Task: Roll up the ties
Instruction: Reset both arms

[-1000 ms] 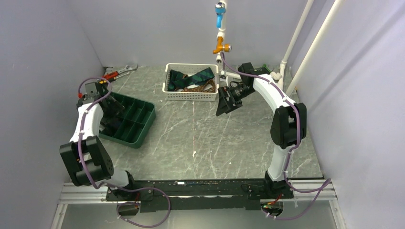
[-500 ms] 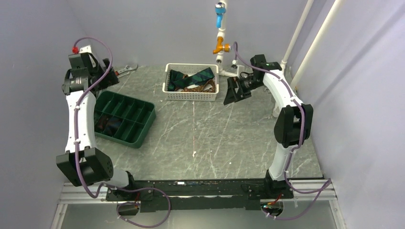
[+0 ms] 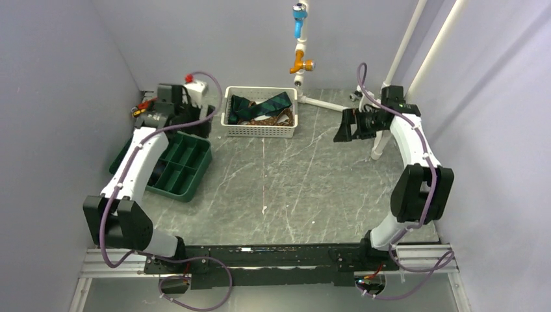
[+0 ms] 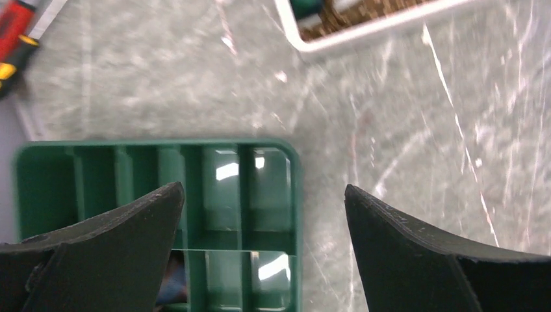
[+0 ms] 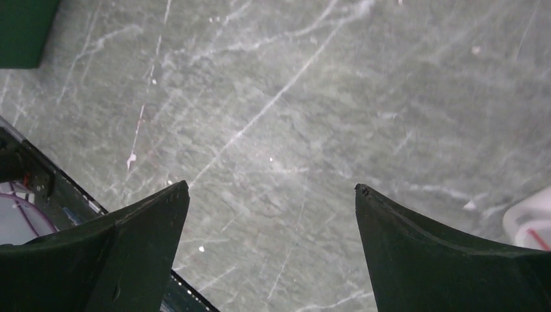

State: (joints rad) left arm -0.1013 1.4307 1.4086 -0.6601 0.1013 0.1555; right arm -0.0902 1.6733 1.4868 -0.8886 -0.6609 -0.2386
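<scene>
Several dark green plaid ties and a brown patterned tie point(image 3: 263, 107) lie heaped in a white basket point(image 3: 260, 130) at the back of the table. The basket's corner point(image 4: 338, 39) and a bit of brown tie point(image 4: 364, 8) show at the top of the left wrist view. My left gripper point(image 3: 203, 122) is open and empty point(image 4: 263, 188), hovering over the far right corner of the green tray point(image 4: 286, 195), left of the basket. My right gripper point(image 3: 342, 127) is open and empty point(image 5: 271, 186), over bare table to the right of the basket.
The green divided tray point(image 3: 175, 162) sits at the left, with something dark in one compartment point(image 4: 172, 279). Red-handled tools point(image 3: 146, 104) lie at the back left corner. A white pipe stand point(image 3: 377, 146) is by the right arm. The tray corner point(image 5: 19, 32) shows in the right wrist view.
My left arm swung from the far left wall to the right, toward the basket, over the tray's far corner. My right gripper moved right, away from the basket. Both stayed open.
</scene>
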